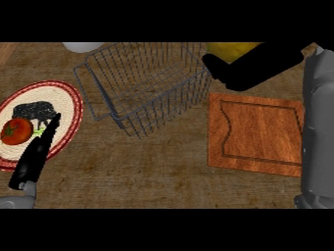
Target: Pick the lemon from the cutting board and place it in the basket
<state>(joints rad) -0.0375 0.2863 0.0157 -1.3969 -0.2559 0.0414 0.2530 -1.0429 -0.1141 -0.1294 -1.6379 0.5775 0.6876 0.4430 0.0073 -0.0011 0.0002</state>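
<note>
The right hand (252, 66) has its fingers (224, 66) wrapped under the lemon (231, 49), just beside the wire basket (148, 93) rim; left hand (32, 157) fingers are straight.

Brown wood-grain counter (162, 171). On it: grey wire basket (144, 86) at centre, rectangular wooden cutting board (256, 132) to its right. Round red-rimmed woven plate (64, 95) at left.

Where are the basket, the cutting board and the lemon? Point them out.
basket (97, 68): head view, left wire rim.
cutting board (260, 132): head view, bare middle.
lemon (231, 48): head view, yellow top above the right hand (252, 66).
</note>
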